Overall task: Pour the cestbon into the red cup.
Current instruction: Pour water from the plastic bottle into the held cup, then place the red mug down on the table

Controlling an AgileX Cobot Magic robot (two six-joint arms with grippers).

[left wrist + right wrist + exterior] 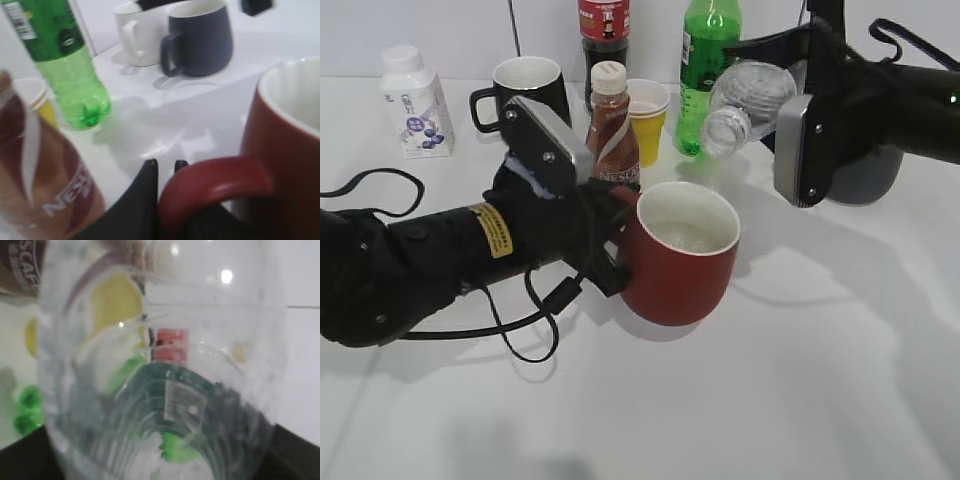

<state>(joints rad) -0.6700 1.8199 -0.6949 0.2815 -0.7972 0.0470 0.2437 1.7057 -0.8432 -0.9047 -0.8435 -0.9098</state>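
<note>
The red cup (678,262) is held up above mid-table with water in its white inside. My left gripper (610,250) is shut on its red handle (215,182); the cup wall fills the right of the left wrist view (285,160). My right gripper (790,110) is shut on the cestbon (745,100), a clear ribbed bottle tilted with its open mouth down-left, above and behind the cup's rim. The bottle fills the right wrist view (165,380), its dark green label low in the frame; the dark jaw tips show in the bottom corners.
A brown Nescafe bottle (612,130) stands just behind the cup. A yellow paper cup (648,115), a tall green bottle (705,60), a black mug (525,90), a cola bottle (604,30) and a white bottle (415,100) stand further back.
</note>
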